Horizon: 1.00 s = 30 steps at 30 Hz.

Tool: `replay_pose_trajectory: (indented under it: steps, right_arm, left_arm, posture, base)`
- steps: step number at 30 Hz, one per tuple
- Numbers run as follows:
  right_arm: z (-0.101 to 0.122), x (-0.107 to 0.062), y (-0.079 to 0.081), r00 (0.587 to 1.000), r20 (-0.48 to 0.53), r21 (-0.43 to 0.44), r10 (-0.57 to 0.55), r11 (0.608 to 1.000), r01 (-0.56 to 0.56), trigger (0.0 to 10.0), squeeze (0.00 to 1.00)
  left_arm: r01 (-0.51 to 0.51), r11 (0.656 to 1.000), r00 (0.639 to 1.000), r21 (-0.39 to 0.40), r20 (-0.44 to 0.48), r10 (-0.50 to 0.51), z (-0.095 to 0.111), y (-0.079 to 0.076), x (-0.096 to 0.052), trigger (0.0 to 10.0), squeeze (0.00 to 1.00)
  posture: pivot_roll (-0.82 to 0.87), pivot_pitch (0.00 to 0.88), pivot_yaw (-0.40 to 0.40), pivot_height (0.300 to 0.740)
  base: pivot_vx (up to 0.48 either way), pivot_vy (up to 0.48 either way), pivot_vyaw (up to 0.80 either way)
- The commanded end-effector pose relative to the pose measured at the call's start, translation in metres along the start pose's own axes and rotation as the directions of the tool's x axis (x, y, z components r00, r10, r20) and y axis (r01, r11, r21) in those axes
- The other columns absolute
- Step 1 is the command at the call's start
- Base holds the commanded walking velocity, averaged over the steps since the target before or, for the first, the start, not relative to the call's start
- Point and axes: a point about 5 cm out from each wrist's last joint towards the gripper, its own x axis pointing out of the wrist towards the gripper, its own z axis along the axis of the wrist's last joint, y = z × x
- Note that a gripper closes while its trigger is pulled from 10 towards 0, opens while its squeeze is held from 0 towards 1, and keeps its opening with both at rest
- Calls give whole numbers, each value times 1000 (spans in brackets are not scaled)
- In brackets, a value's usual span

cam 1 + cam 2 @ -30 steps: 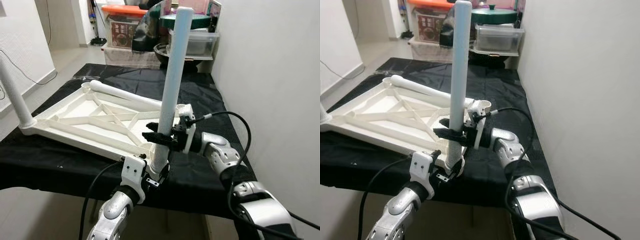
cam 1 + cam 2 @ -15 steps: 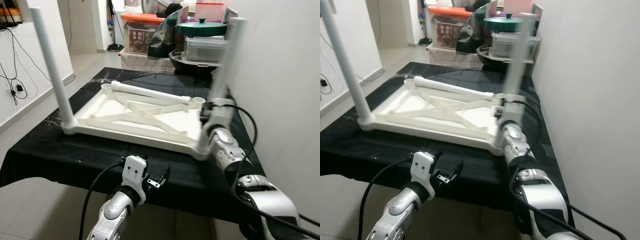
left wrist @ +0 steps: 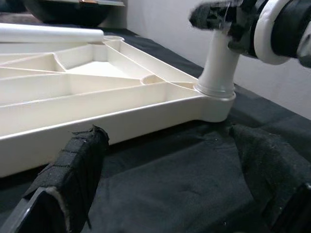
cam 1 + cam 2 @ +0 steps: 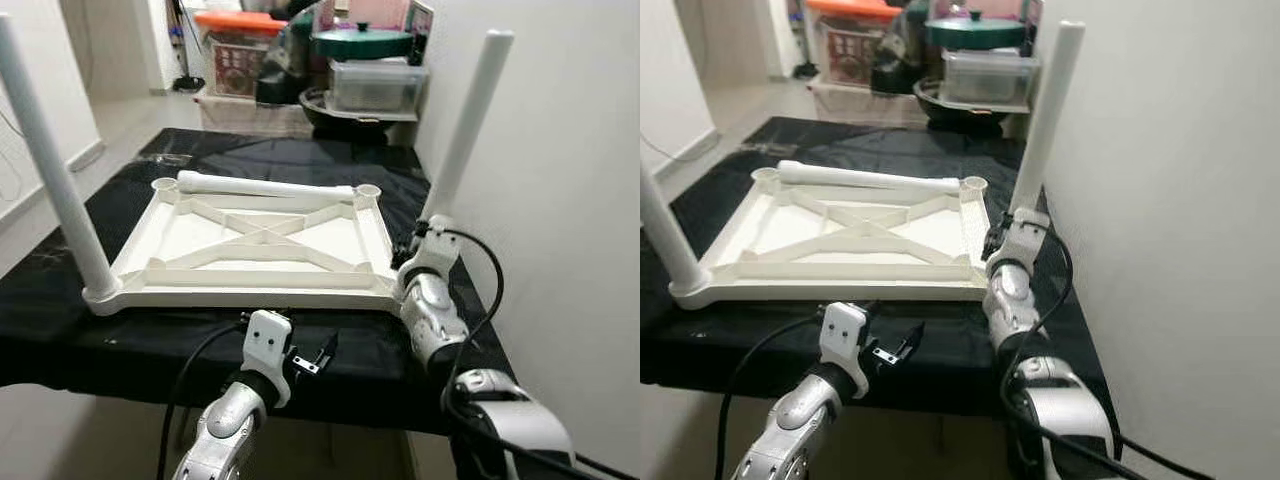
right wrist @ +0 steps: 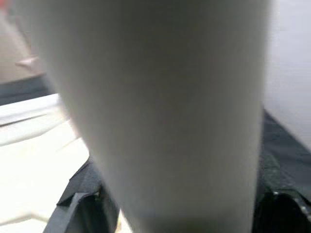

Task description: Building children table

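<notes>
Behind black cloth (image 4: 330,165), lidded clear box (image 4: 378,85); right claw (image 4: 425,232) clasps leg (image 4: 462,130)

A white table frame (image 3: 97,92) lies upside down on black cloth (image 3: 170,194). At upper right, the right gripper (image 3: 228,19) clasps an upright leg (image 3: 218,63).

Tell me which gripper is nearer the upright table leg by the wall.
Right. The right gripper is clamped around the lower part of that table leg, a little above where it meets the tabletop. The left gripper is open, apart from it, off the table's front edge.
</notes>
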Motion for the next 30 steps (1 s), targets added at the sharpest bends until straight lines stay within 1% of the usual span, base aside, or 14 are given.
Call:
replay_pose_trajectory:
  steps: [1,5,7,8,17,18,19,20,21,22,24,25,29,30]
  right_arm:
    - [-2,-2,31,948,-29,17,317,948,-317,10000,0]
    - [-7,-7,33,871,-106,-16,481,875,-485,10000,0]
    - [-13,-12,33,789,-168,-29,591,797,-603,10000,0]
    - [-18,-20,35,675,-228,-25,702,688,-725,10000,0]
    - [-27,-36,42,370,-360,-7,856,394,-919,10000,0]
    - [-27,-36,42,370,-360,-7,856,394,-919,10000,0]
    - [-24,-35,46,372,-349,-3,860,396,-918,5255,0]
    - [-24,-35,46,372,-349,-3,860,396,-918,5255,0]
    - [-22,-32,51,394,-331,-11,858,414,-910,0,0]
    - [-21,-31,52,406,-325,-18,854,424,-906,0,0]
    - [-19,-16,47,658,-302,-116,690,658,-744,0,0]
    - [-19,-16,47,658,-302,-116,690,658,-744,0,0]
    - [-16,0,10,936,-244,-175,255,937,-301,0,0]
    - [-16,0,10,936,-244,-175,255,937,-301,0,0]
  left_arm:
    - [7,1000,1000,8,-17,-7,-5,-1,-1,10000,0]
    - [11,1000,1000,10,-18,-11,-5,-1,-2,10000,0]
    - [15,1000,1000,10,-17,-14,-5,-2,-2,10000,0]
    - [17,1000,1000,11,-16,-17,-5,-2,-2,10000,0]
    - [18,1000,1000,13,-15,-18,-5,-2,-1,10000,0]
    - [18,1000,1000,13,-15,-18,-5,-2,-1,10000,0]
    - [18,1000,1000,14,-15,-18,-5,-2,-1,10000,0]
    - [18,1000,1000,14,-15,-18,-5,-2,-1,10000,0]
    - [19,1000,1000,15,-15,-19,-5,-3,-1,10000,0]
    - [19,1000,1000,15,-15,-19,-5,-3,-1,10000,0]
    - [18,1000,1000,16,-14,-18,-5,-3,-2,10000,0]
    - [18,1000,1000,16,-14,-18,-5,-3,-2,10000,0]
    - [18,1000,1000,16,-16,-18,-5,-2,-1,10000,0]
    - [18,1000,1000,16,-16,-18,-5,-2,-1,10000,0]
  posture:
    - [131,0,-68,740]
    - [127,0,-63,740]
    - [129,0,-67,740]
    - [132,0,-69,740]
    - [144,0,-78,740]
    - [144,0,-78,740]
    - [146,0,-79,740]
    - [146,0,-79,740]
    - [146,0,-81,740]
    - [146,0,-81,740]
    - [149,0,-83,740]
    - [149,0,-83,740]
    - [144,0,-79,740]
    - [144,0,-79,740]
  base:
    - [0,0,0]
    - [0,0,0]
    - [0,0,0]
    - [0,0,0]
    - [0,0,0]
    - [0,0,0]
    - [0,0,0]
    - [0,0,0]
    - [0,0,0]
    - [0,0,0]
    - [0,0,0]
    - [0,0,0]
    - [0,0,0]
    - [0,0,0]
